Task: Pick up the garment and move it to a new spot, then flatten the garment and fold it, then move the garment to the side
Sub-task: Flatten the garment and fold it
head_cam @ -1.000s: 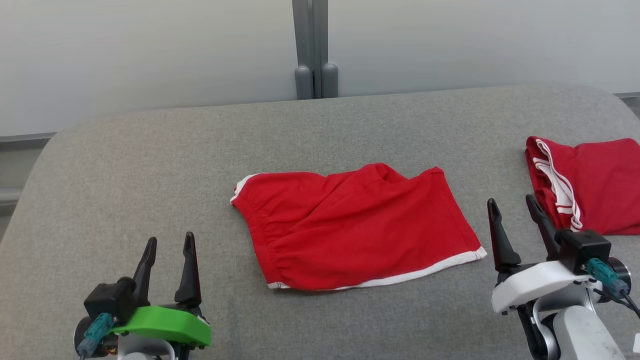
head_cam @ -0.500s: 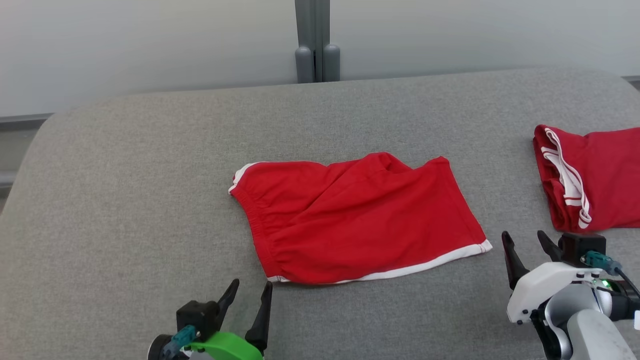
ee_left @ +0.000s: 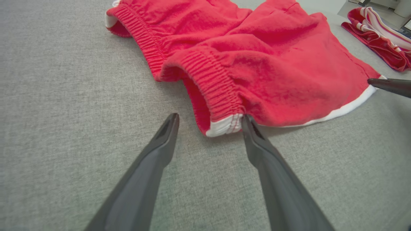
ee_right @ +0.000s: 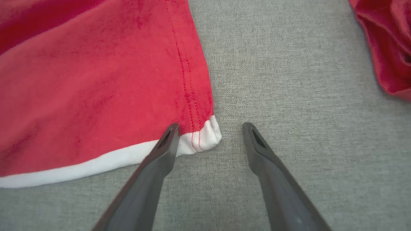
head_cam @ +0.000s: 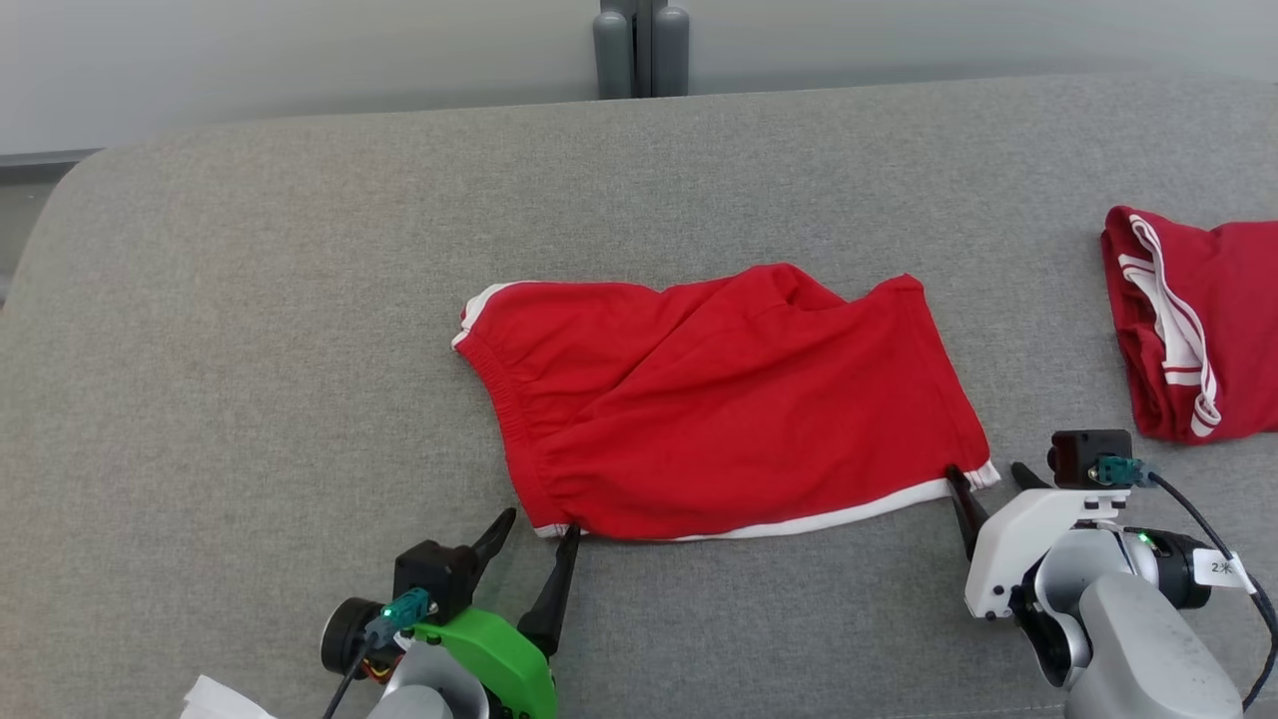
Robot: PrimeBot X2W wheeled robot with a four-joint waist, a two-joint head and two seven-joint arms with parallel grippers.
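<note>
Centrally, red garment [head_cam: 719, 399], left tool [head_cam: 540, 521] agape, right tool [head_cam: 986, 469] agape

A grey fabric-covered surface [head_cam: 250, 300] is stretching across the head view, its far left corner rounding off. A bunched red garment with white stripes [head_cam: 1243, 320] is lying on it at the right edge (part of it is running out of frame). Beyond the far edge, a pair of grey upright posts [head_cam: 644, 45] is standing against a pale wall [head_cam: 300, 50]. A white scrap [head_cam: 215, 699] is poking in at the bottom left, too little showing to identify it.
</note>
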